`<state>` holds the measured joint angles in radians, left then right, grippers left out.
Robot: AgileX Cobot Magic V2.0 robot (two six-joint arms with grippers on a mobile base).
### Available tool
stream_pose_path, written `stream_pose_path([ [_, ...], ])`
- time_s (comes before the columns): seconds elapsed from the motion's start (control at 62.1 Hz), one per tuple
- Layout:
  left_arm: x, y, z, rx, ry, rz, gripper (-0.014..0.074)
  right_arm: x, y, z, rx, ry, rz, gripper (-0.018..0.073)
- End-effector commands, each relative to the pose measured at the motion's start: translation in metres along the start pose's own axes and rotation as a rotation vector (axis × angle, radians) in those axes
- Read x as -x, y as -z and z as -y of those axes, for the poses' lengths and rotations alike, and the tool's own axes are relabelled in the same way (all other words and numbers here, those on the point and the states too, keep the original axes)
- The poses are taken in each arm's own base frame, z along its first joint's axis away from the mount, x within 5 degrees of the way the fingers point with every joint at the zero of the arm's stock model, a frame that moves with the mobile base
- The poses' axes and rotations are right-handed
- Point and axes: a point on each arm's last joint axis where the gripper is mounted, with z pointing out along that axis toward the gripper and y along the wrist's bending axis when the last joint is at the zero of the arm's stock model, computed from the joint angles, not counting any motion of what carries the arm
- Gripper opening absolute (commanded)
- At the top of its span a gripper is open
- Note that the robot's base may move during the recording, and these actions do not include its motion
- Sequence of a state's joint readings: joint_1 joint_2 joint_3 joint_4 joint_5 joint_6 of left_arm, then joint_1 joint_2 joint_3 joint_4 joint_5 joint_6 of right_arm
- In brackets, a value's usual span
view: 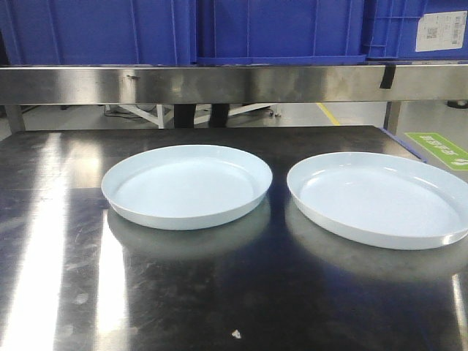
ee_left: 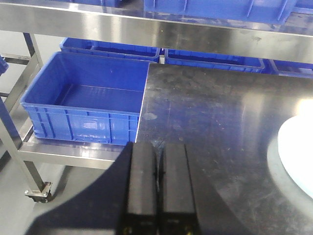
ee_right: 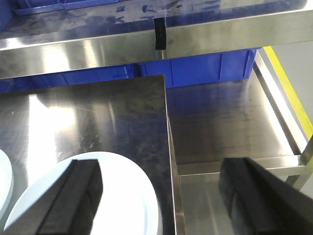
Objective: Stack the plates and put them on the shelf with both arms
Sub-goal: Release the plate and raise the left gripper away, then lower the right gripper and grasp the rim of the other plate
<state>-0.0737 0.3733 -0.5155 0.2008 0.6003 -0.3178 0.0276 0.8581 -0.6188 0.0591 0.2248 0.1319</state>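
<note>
On the dark, scuffed stainless-steel table (view: 219,292) lie two large, round, pale bluish-white glossy plates, each with a flat centre and a low upturned rim. They lie side by side with a strip of bare table between them, not stacked. The left plate (view: 186,186) rests on the table's left-centre. The right plate (view: 380,199) lies toward the table's right side, and the picture border cuts off its right-hand rim. Behind the table's back edge runs a brushed-steel shelf rail (view: 219,84) marked with a strip of black tape (view: 387,75), and deep blue plastic crates (view: 278,29) stand on top of it. A small white speck (view: 235,333) lies near the table's front edge. In the left wrist view the left gripper (ee_left: 157,186) hangs at the table's left edge. Its two black fingers (ee_left: 142,181) are nearly closed with a narrow gap between them, and they grasp nothing. The left plate shows only as a pale arc at that view's right border. An open blue plastic bin (ee_left: 83,105) sits on a lower steel ledge just beside the table's left edge. In the right wrist view the right gripper (ee_right: 161,171) is spread wide and empty at the table's right edge. One black finger (ee_right: 73,196) hovers above the right plate, and the other is past the edge, over a lower steel ledge (ee_right: 230,122).
</note>
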Motion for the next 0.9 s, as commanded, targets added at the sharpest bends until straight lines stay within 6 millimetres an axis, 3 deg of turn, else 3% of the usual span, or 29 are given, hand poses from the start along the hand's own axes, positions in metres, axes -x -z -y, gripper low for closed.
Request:
stream_pose_path([
  [0.0, 0.015, 0.004, 0.004, -0.036, -0.012, 0.101, 0.0089, 0.018, 0.005, -0.004, 0.016, 0.013, 0.094, 0.0562],
  [0.097, 0.015, 0.004, 0.004, -0.036, -0.012, 0.102, 0.0089, 0.016, 0.004, -0.003, 0.013, 0.013, 0.075, 0.0422],
  [0.145, 0.015, 0.004, 0.004, -0.036, -0.012, 0.102, 0.0089, 0.014, 0.004, -0.003, 0.011, 0.013, 0.061, 0.0307],
  [0.226, 0.015, 0.004, 0.004, -0.036, -0.012, 0.102, 0.0089, 0.011, 0.004, -0.003, 0.006, 0.013, 0.022, 0.0032],
  [0.29, 0.015, 0.004, 0.004, -0.036, -0.012, 0.102, 0.0089, 0.01, 0.004, -0.002, 0.005, 0.013, 0.011, 0.0084],
  [0.66, 0.015, 0.004, 0.004, -0.036, -0.012, 0.102, 0.0089, 0.006, 0.004, -0.002, 0.002, 0.002, -0.028, 0.0089],
  [0.709, 0.015, 0.004, 0.004, -0.036, -0.012, 0.102, 0.0089, 0.006, 0.004, -0.003, 0.005, 0.003, -0.027, 0.0138],
  [0.886, 0.015, 0.004, 0.004, -0.036, -0.012, 0.102, 0.0089, 0.005, 0.002, -0.009, 0.036, 0.016, -0.029, 0.0474],
])
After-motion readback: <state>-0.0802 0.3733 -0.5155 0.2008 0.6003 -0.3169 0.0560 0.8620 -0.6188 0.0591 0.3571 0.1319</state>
